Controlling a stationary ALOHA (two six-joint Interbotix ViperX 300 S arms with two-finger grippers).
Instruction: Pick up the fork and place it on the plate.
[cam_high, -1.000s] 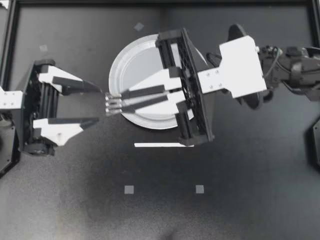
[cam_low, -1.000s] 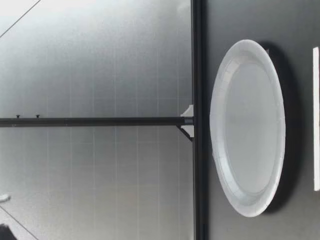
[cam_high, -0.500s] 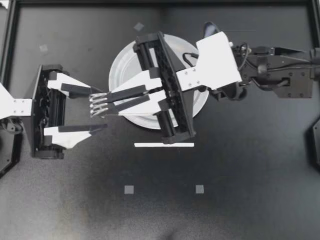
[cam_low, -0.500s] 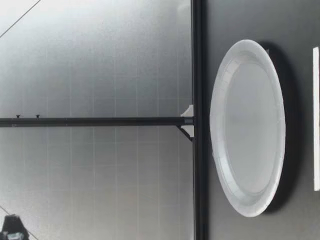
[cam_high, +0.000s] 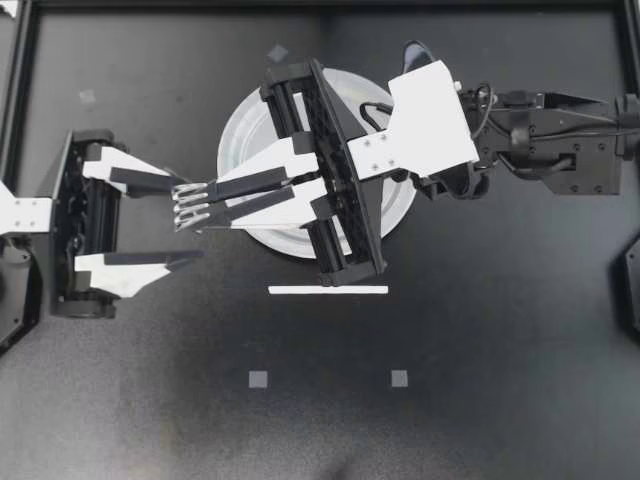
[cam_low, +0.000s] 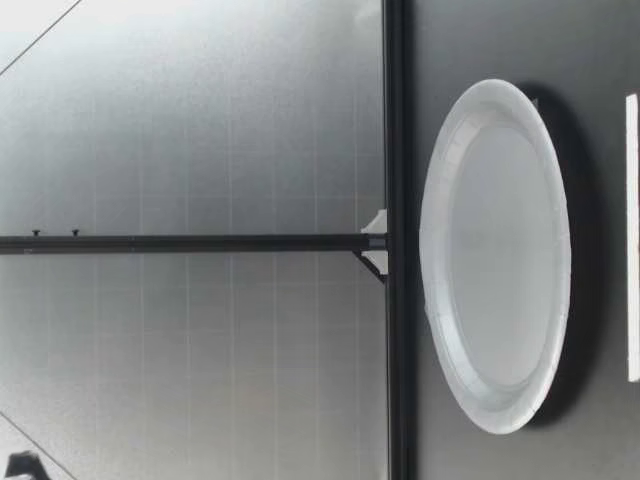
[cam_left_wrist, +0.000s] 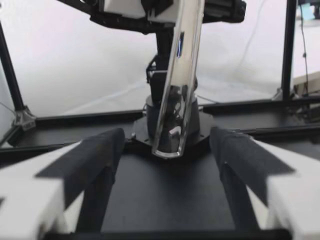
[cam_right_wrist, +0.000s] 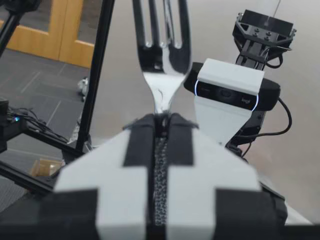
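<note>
My right gripper (cam_high: 212, 200) reaches in across the white paper plate (cam_high: 250, 130) and is shut on a metal fork (cam_high: 188, 205), held in the air with its tines pointing away from the plate. My left gripper (cam_high: 190, 220) stands open just beyond the plate's rim, and the fork's handle hangs between its fingers, with the tines above. In the left wrist view the fork's shiny end (cam_left_wrist: 177, 100) hangs between the open fingers of the left gripper (cam_left_wrist: 167, 140) without touching them. The right wrist view shows the right gripper (cam_right_wrist: 160, 122) clamped on the neck of the fork (cam_right_wrist: 161, 50). The plate (cam_low: 495, 250) lies empty in the low view.
A white strip (cam_high: 328, 290) lies on the black table in front of the plate, and it also shows in the low view as a white strip (cam_low: 632, 240). Two small grey squares (cam_high: 258, 379) mark the table nearer the front. A black frame rail (cam_high: 320, 5) borders the back.
My right arm has swung and carried the fork away from the plate, bringing the handle in between my left gripper's open fingers. The left gripper shifted slightly.
</note>
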